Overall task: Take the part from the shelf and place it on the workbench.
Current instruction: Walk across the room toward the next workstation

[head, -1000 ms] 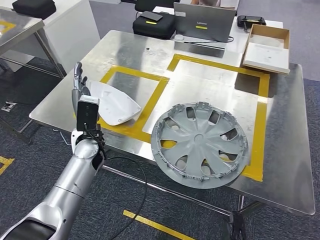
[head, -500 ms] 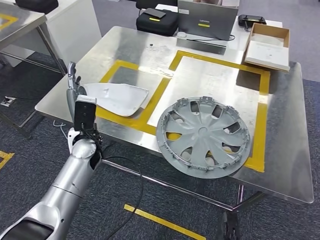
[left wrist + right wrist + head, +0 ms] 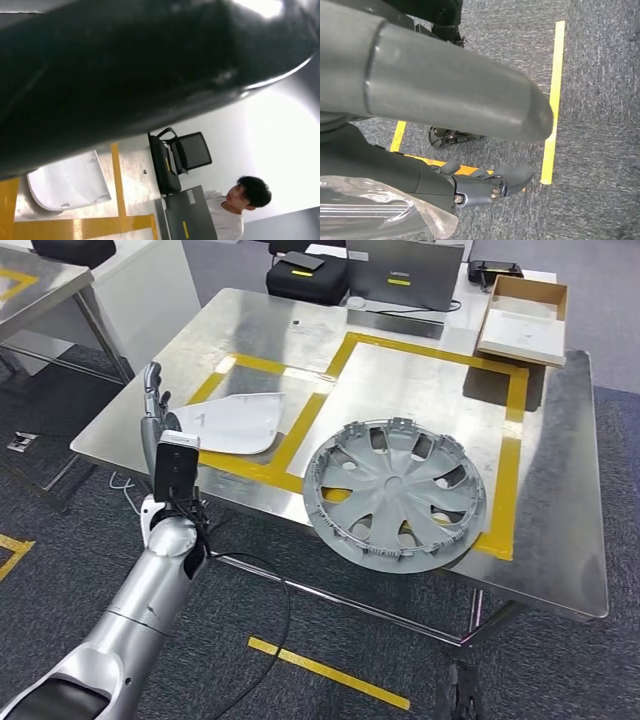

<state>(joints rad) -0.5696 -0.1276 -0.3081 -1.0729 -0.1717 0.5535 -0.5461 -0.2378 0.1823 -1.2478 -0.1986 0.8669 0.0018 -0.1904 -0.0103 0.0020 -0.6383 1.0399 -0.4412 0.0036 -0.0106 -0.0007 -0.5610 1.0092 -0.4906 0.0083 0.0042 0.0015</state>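
1. The white part is held just above the workbench, over a yellow tape outline, bearing no readable writing.
2. The laptop lid's label is too small to read.
3. The left hand stands raised at the bench edge, fingers spread, holding the part by its left end.
4. The right hand hangs over carpet, fingers extended, holding nothing.

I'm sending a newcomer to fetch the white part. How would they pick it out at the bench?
On the shiny steel workbench, find the smaller yellow-taped square at the left end. The flat white plastic panel is just above it, held in the robot's left hand. Unlike the round grey spoked wheel cover nearby, it is plain white with one rounded corner.
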